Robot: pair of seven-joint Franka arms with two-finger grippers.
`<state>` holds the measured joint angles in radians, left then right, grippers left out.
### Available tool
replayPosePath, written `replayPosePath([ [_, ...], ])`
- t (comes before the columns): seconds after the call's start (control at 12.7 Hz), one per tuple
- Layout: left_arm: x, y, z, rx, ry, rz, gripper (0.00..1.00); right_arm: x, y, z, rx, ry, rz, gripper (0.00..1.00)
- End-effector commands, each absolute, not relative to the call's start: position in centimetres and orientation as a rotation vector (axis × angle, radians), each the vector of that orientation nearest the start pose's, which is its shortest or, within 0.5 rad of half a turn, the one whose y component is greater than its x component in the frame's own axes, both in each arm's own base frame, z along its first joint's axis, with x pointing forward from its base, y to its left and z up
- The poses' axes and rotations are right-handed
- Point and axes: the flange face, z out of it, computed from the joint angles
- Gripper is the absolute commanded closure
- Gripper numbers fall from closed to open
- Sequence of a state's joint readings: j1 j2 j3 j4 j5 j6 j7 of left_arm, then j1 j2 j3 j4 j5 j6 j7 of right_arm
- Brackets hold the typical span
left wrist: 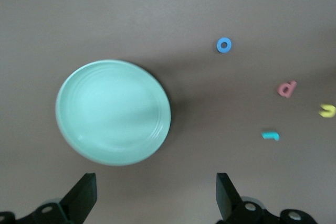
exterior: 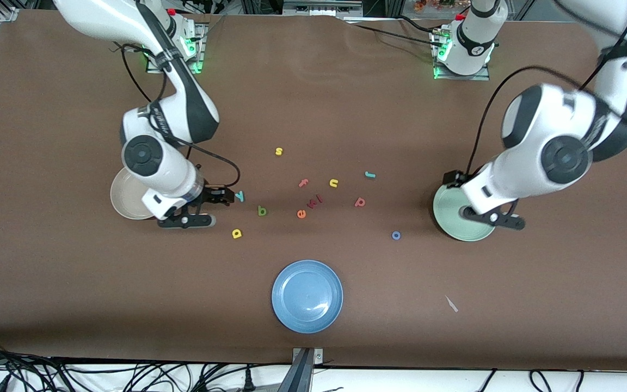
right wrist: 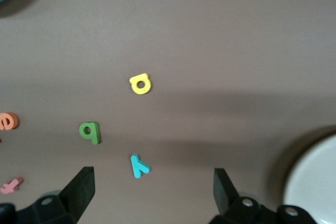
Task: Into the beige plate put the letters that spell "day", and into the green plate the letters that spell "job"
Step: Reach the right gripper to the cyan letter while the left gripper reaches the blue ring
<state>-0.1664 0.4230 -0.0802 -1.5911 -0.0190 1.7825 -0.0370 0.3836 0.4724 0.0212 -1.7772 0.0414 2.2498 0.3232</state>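
Observation:
The beige plate (exterior: pixel 123 198) (right wrist: pixel 315 182) is half hidden under my right arm. My right gripper (exterior: pixel 204 208) (right wrist: pixel 152 192) hangs open beside that plate, with the cyan y (exterior: pixel 240 196) (right wrist: pixel 139 165) on the table just ahead of its fingers. The green b (exterior: pixel 262 210) (right wrist: pixel 90 131) and yellow a (exterior: pixel 237 233) (right wrist: pixel 140 84) lie close by. My left gripper (exterior: pixel 482 202) (left wrist: pixel 152 195) is open and empty over the rim of the green plate (exterior: pixel 463 226) (left wrist: pixel 113 111). The blue o (exterior: pixel 395 235) (left wrist: pixel 224 44), pinkish-red d (exterior: pixel 360 202) (left wrist: pixel 286 88) and teal j (exterior: pixel 369 175) (left wrist: pixel 270 136) lie loose toward the middle.
A blue plate (exterior: pixel 307 295) sits nearest the front camera. Mid-table lie a yellow s (exterior: pixel 278 151), pink f (exterior: pixel 303 183), yellow n (exterior: pixel 333 183), orange e (exterior: pixel 301 214) and another pink letter (exterior: pixel 316 200). A scrap (exterior: pixel 451 304) lies near the front edge.

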Motion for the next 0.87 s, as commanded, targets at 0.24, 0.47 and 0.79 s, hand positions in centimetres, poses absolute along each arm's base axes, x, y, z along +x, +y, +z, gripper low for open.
replayPosePath([
  [0.24,65.1,-19.0,28.4,-3.139,0.394,0.310,0.00,55.4,29.1,21.0,-3.080,-0.248,-0.076,0.00],
  [0.47,65.0,-20.1,24.4,-3.159,0.414,0.225,0.00,54.1,28.7,19.1,-3.083,-0.395,-0.024,0.00],
  [0.79,64.6,-24.1,22.6,-3.173,0.482,0.082,0.00,54.2,28.1,18.0,-3.078,-0.458,-0.012,0.10],
])
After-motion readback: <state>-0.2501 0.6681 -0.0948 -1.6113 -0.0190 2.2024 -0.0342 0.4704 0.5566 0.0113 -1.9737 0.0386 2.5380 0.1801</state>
